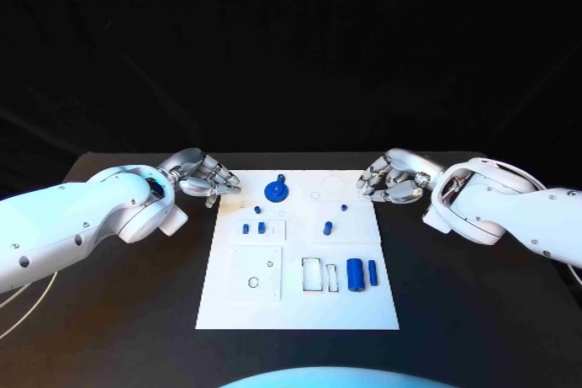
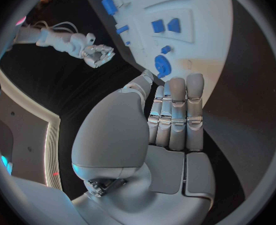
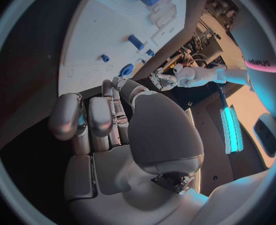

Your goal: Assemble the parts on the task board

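Observation:
The white task board (image 1: 297, 308) lies in the middle of the black table. On it a round blue part (image 1: 277, 190) stands near the far edge, small blue pieces (image 1: 252, 229) and a blue peg (image 1: 326, 228) sit mid-board, and a thick blue cylinder (image 1: 356, 274) lies beside a thin one (image 1: 373, 273). My left hand (image 1: 203, 179) hovers at the board's far left corner, holding nothing. My right hand (image 1: 390, 179) hovers at the far right corner, also holding nothing. In the left wrist view the fingers (image 2: 175, 110) lie straight toward the round blue part (image 2: 162, 65).
Bare black table (image 1: 109, 321) surrounds the board on both sides and in front. The board has rectangular recesses (image 1: 320, 275) and a square plate with two round holes (image 1: 254, 281). In the right wrist view my right hand (image 3: 107, 120) is over the table beside the board (image 3: 107, 30).

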Motion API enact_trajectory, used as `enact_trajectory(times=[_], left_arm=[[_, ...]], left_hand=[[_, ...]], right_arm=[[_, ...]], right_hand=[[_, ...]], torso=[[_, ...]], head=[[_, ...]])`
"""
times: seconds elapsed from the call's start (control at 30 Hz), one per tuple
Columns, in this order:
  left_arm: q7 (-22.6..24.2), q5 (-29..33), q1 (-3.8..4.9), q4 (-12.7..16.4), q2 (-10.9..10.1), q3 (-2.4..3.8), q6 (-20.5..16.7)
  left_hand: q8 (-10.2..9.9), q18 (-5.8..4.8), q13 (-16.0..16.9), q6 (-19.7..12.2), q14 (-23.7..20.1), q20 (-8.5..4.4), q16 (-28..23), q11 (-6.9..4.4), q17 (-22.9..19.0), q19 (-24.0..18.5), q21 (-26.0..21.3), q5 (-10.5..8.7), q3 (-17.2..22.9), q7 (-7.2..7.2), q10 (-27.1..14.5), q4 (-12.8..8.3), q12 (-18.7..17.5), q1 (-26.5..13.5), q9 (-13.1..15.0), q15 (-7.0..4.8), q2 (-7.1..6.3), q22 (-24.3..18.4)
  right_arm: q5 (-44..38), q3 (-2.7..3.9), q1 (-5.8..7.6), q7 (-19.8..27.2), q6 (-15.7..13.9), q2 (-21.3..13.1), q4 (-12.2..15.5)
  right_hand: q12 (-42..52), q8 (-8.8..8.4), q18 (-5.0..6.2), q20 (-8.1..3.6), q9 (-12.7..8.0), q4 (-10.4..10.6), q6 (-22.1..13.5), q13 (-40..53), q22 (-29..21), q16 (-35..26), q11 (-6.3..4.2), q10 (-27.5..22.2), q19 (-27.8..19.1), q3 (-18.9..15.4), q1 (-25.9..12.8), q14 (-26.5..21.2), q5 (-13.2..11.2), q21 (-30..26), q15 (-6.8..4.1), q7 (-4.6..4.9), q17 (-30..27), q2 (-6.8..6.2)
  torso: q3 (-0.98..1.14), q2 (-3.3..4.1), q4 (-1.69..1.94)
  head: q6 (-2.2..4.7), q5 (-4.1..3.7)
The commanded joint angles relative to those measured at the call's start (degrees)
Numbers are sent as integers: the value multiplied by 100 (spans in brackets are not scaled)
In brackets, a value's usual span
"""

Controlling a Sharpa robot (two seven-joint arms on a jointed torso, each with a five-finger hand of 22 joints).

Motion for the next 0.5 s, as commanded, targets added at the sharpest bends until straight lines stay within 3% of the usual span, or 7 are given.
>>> enact_trajectory(times=[0.03, 0.23, 0.5], left_arm=[[1020, 2520, 6, 132, -95, -22, -241], [1576, 3605, -4, 379, -263, -75, -181], [1896, 4193, -14, 612, -329, -91, -106]], left_hand=[[9, 106, 28, 17, -51, 11, -119, -8, -102, -130, -341, -19, -85, 13, -61, 9, 56, -28, -10, 14, 52, -323], [26, 120, 127, 42, -55, 4, -204, -43, -197, -99, -567, -18, -204, -9, 29, 13, 255, -7, -12, -6, 161, -510], [45, 118, 185, 70, -49, -10, -227, -59, -237, -54, -654, -19, -281, -22, 29, 6, 361, 12, -8, -19, 199, -579]], right_arm=[[-2077, 6, 2, -617, 51, 30, 73], [-3111, 7, -7, -1149, 118, 224, 115], [-3711, 5, -72, -1463, 170, 529, 93]], right_hand=[[-69, -44, -129, -8, -94, 22, 80, -143, 297, 260, -1, 90, 111, 88, -21, 277, -14, 332, -11, -12, 191, -78], [-155, -38, -197, -8, -200, 90, 171, -307, 621, 492, -10, 153, 228, 165, -97, 315, 36, 690, -8, -36, 355, -192], [-217, -52, -229, -15, -295, 144, 168, -424, 787, 656, 5, 157, 272, 224, -147, 329, 79, 864, 8, -25, 470, -321]], torso=[[6, -3, -5], [-1, 1, 5], [-13, 9, -1]], head=[[25, -70], [46, -109], [59, -125]])
